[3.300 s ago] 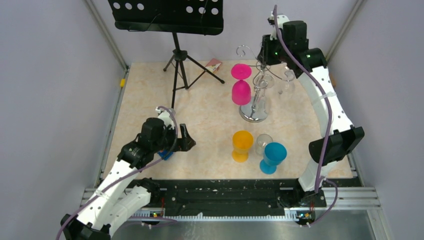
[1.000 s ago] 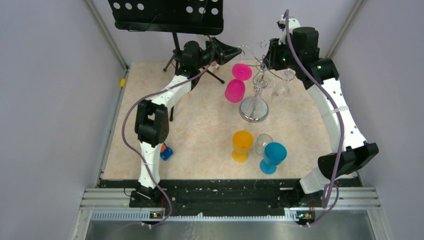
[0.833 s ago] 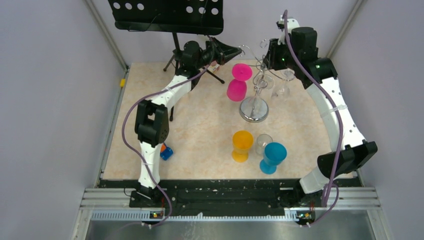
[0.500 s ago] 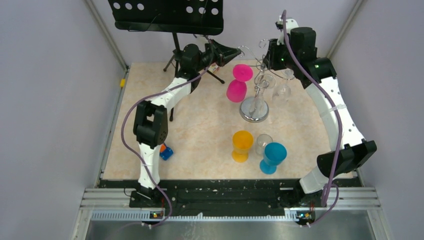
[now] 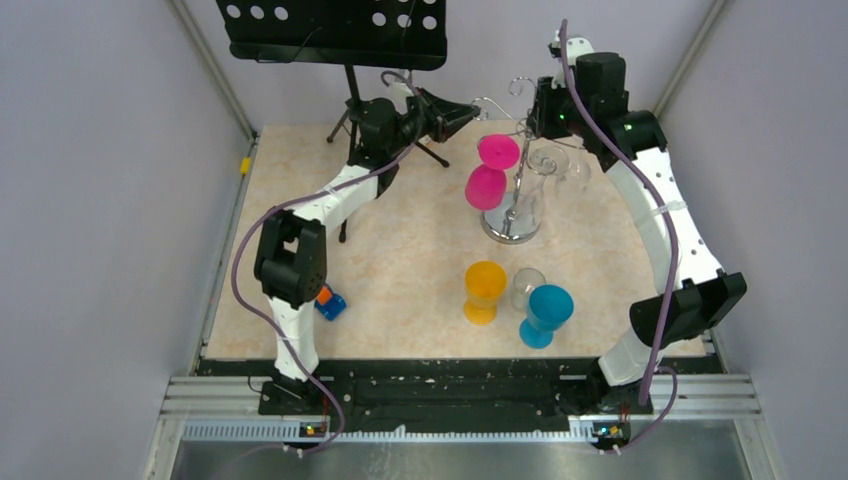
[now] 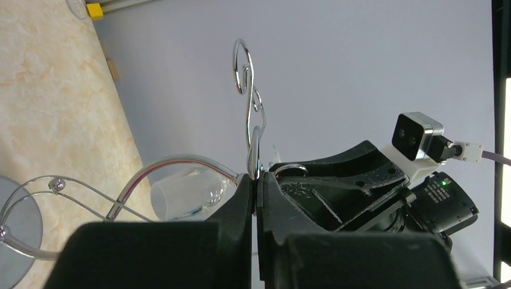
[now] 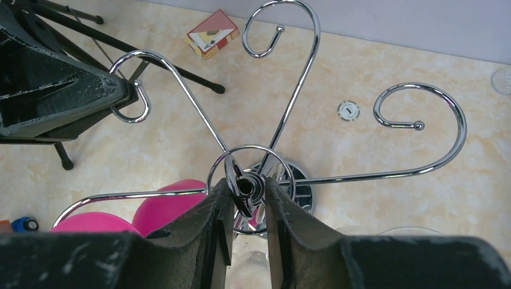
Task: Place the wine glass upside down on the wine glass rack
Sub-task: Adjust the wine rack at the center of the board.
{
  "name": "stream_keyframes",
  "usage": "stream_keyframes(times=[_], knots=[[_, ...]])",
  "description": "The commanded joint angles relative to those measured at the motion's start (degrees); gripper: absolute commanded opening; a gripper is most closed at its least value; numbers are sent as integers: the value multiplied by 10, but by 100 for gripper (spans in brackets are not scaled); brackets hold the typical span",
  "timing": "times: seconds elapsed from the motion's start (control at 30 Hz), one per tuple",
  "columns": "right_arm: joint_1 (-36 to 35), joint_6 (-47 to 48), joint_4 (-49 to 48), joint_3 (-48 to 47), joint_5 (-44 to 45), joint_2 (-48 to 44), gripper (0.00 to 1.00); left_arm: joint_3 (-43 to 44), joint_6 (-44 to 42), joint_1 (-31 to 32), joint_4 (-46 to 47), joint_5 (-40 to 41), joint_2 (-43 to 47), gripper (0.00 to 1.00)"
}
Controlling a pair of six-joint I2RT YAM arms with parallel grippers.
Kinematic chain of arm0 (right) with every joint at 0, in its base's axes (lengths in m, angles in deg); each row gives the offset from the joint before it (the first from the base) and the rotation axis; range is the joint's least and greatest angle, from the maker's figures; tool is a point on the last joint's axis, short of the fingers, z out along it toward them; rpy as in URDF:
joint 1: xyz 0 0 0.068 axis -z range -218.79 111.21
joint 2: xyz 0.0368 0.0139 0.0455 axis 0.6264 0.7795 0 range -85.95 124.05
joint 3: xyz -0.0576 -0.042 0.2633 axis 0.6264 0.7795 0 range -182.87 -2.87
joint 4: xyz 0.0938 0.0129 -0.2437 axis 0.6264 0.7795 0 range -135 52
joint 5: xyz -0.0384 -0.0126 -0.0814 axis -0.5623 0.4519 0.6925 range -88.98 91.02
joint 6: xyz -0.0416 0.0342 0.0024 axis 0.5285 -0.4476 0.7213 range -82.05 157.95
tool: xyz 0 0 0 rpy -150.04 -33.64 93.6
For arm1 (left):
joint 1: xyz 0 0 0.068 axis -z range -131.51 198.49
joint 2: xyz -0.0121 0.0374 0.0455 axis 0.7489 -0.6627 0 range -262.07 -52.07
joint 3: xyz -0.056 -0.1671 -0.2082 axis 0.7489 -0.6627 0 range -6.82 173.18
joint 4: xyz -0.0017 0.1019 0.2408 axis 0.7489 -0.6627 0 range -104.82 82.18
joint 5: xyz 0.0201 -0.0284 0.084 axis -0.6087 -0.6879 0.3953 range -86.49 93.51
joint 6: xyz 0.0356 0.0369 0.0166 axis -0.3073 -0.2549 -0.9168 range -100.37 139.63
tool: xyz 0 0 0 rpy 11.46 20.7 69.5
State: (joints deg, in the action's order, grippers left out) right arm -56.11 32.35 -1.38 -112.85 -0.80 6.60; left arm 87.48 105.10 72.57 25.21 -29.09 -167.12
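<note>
one rack (image 5: 511, 231) hook sits pinched in left pincer (image 6: 255, 182).

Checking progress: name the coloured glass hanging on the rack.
The pink glass, upside down on the rack; the orange glass and blue glass stand on the table.

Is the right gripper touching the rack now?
Touching. Right wrist view shows the right gripper pinching the top hub of the wine glass rack, a finger pressed against each side.

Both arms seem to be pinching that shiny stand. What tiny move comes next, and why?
Probably the left gripper pulls a hook of the wine glass rack a little toward the front, turning the rack: the right gripper clamps its hub, and the orange glass stands upright, unhung.
</note>
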Motion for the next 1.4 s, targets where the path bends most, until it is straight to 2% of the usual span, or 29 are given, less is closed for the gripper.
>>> stream_keyframes(times=[0.0,0.77,1.07,1.37], knots=[[23,10,-1,-24,46,13,25,-25,0,9,50,2,70,0],[29,14,-5,-36,31,14,25,-148,2,59,66,46,170,0],[29,15,-9,-38,13,15,25,-211,4,89,65,110,223,0],[30,12,-14,-35,-6,19,26,-237,13,122,42,154,262,0]])
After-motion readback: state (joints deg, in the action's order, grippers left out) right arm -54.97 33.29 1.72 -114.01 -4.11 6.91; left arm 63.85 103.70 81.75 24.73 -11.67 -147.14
